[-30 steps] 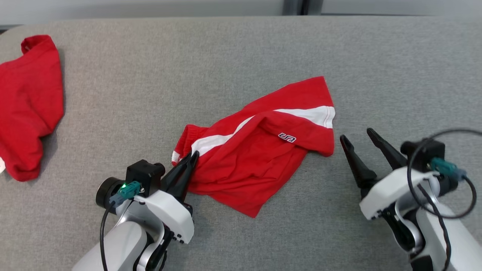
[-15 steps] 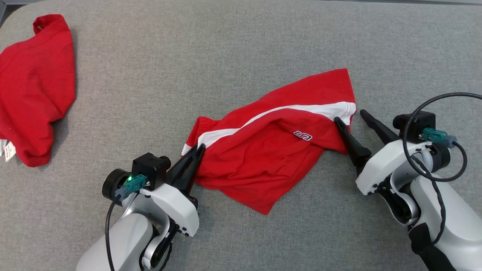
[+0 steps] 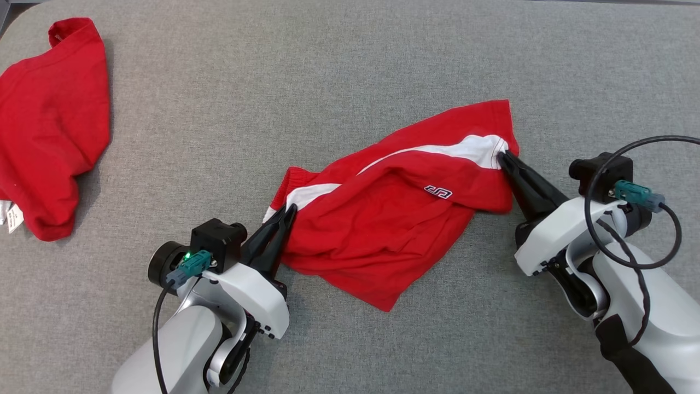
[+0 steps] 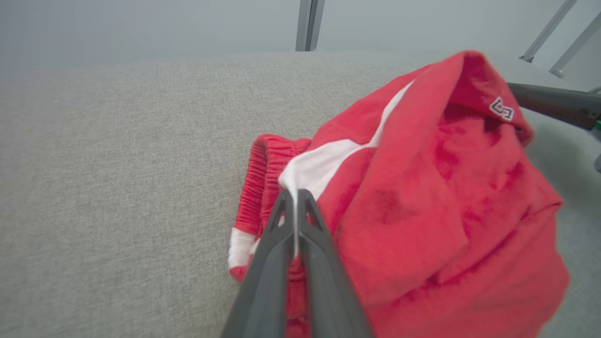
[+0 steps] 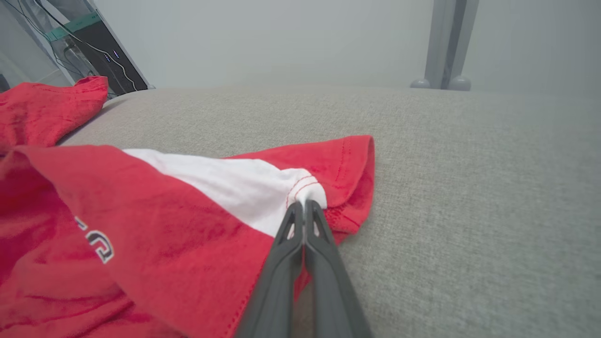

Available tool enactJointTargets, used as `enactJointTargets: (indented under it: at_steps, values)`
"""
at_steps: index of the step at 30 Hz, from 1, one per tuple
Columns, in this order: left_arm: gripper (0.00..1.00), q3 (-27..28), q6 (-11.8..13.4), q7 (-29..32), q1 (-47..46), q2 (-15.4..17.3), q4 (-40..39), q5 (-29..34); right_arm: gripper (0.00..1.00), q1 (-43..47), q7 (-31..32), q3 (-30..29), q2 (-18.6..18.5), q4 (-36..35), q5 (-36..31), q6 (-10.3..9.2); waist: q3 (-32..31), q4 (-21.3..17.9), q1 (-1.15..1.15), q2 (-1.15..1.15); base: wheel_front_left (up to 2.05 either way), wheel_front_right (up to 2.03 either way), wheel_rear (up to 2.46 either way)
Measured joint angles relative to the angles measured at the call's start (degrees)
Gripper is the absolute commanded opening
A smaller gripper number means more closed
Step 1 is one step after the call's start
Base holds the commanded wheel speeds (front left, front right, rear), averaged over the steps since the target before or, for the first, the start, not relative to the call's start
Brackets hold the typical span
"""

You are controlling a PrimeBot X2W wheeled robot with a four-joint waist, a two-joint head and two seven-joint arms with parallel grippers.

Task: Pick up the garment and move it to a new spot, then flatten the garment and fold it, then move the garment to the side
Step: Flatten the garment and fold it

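The garment (image 3: 383, 230) is bright red with a white band and a small logo. It lies crumpled in the middle of the grey surface. My left gripper (image 3: 289, 210) is shut on its near-left end, pinching white cloth beside a gathered red edge (image 4: 256, 188). My right gripper (image 3: 502, 156) is shut on the white stitched end of the band at the garment's right edge. The left wrist view has the left gripper (image 4: 293, 195) closed on the white cloth of the garment (image 4: 422, 211). In the right wrist view the right gripper (image 5: 304, 204) pinches the white hem of the garment (image 5: 141, 211).
A second red garment (image 3: 49, 126) lies bunched at the far left of the grey padded surface (image 3: 328, 65), with a white label (image 3: 12, 219) at its near edge. It also appears in the right wrist view (image 5: 47, 108). Grey frame posts (image 5: 443, 42) stand beyond the surface.
The right gripper moved forward to the garment's right edge and shut on the white hem. The left gripper kept its hold. The camera tilted down early on.
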Motion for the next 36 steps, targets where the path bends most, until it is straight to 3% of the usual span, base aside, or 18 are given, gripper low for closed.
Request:
enactJointTargets:
  at_steps: [6, 12, 24, 36]
  values:
    - [0.0, 0.9, 0.4, -2.3, -0.3, 0.0, -0.6, 0.3, 0.0, -0.7, -3.8, -0.4, -1.0, -1.5, -1.1, 0.0, -0.5, 0.0, 0.0, 0.0, 0.0, 0.0, 0.0]
    - [0.0, 2.9, 2.4, -4.2, -1.4, 1.4, -5.0, 2.5, 0.0, -0.4, -6.3, -2.7, -1.7, -5.1, -3.2, 0.0, -2.6, -0.6, 0.0, 0.0, 0.0, 0.0, 0.0]
    - [0.0, 7.2, 6.6, -0.7, -6.6, 10.1, -21.5, 7.3, 0.0, 1.2, -7.4, -12.4, -2.3, -20.3, -9.1, 0.0, -8.5, -3.5, 0.0, 0.0, 0.0, 0.0, 0.0]
    - [0.0, 13.2, 8.0, 5.9, -12.1, 20.1, -32.9, 8.3, 0.0, 0.7, 1.3, -19.8, -2.8, -36.3, -12.5, 0.03, -14.3, -6.5, 0.0, 0.0, 0.0, 0.0, 0.0]
